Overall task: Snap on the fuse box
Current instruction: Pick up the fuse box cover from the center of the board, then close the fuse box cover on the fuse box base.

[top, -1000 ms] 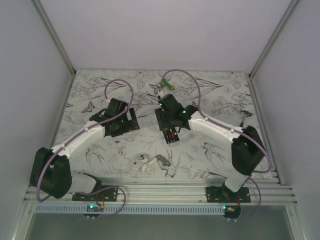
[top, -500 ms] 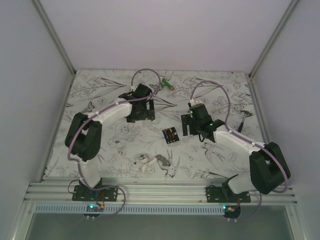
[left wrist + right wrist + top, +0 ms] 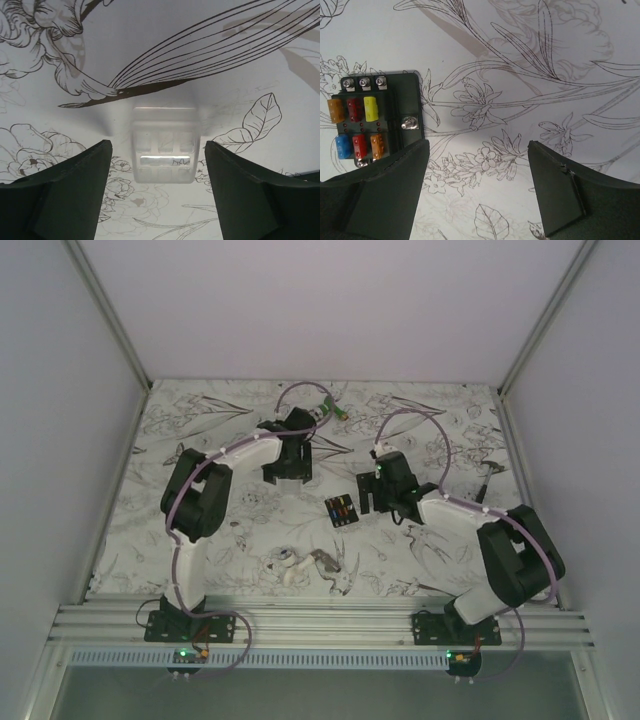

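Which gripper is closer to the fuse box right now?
Right. The right gripper hangs just beside the fuse box; the left gripper is farther off, over a clear cover.

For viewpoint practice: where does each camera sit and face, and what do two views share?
Top external: above, behind the bases, looking down on table and both arms.
Left wrist: on left gripper, facing down at a clear cover; both fingers show.
Right wrist: on right gripper, facing down; fuse box at left; both fingers show.
Shared: fuse box, top and right wrist.
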### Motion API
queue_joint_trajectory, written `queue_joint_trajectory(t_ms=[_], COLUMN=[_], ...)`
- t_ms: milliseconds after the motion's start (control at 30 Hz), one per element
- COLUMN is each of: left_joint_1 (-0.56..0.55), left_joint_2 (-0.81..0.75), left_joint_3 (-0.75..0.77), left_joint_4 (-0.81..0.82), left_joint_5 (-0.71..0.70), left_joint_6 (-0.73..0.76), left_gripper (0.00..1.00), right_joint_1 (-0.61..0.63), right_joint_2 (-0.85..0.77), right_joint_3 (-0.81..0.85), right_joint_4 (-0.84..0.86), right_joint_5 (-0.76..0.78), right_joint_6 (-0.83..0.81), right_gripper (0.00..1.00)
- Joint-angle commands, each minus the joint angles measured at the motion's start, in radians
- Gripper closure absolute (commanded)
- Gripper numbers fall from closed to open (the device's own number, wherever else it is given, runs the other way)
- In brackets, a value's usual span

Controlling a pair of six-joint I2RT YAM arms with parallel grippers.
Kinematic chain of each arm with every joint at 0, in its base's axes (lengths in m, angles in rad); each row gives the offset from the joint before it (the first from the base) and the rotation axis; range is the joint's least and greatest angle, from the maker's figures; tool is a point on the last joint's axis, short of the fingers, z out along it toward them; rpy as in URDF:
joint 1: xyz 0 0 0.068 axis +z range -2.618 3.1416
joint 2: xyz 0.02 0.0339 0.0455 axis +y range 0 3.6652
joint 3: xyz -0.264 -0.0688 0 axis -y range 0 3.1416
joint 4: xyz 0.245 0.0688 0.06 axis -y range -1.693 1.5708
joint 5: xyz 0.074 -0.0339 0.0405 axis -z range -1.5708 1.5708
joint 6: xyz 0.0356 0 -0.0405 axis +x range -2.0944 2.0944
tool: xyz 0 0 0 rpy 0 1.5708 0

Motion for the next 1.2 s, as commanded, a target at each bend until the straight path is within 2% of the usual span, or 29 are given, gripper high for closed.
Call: queue_joint_trajectory(t_ms=[0,300,500,800,967,1167], left_joint_1=[-0.009,-0.007,-0.006,-0.008,-0.025,-0.103], left_joint_2=[0.031,-0.045,-0.164,-0.318,-0.363,-0.330], left_joint_3=[0.024,-0.026,-0.088,-0.184,-0.221,-0.188], left_joint_4=[-0.050,-0.051,-0.052,-0.064,-0.085,-0.096], left_joint_5=[0.008,0.021,0.026,0.068,0.086,0.069], left_joint_6=[0.015,0.006,0.003,-0.013,-0.065,-0.093], left_gripper=[0.24,0.47,0.55,0.59,0.60,0.61], right_joint_1=[0.024,0.102,0.168,0.225,0.208,0.112], right_joint_2=[0.041,0.169,0.229,0.243,0.147,0.004], right_joint_3=[0.016,0.088,0.163,0.214,0.164,0.047], right_joint_4=[0.082,0.082,0.083,0.112,0.080,0.061], right_joint_5=[-0.025,0.006,0.012,0.016,0.091,0.128], right_joint_6=[-0.006,0.018,0.067,0.201,0.159,0.119], right_gripper=[0.15,0.16,0.18,0.17,0.12,0.10])
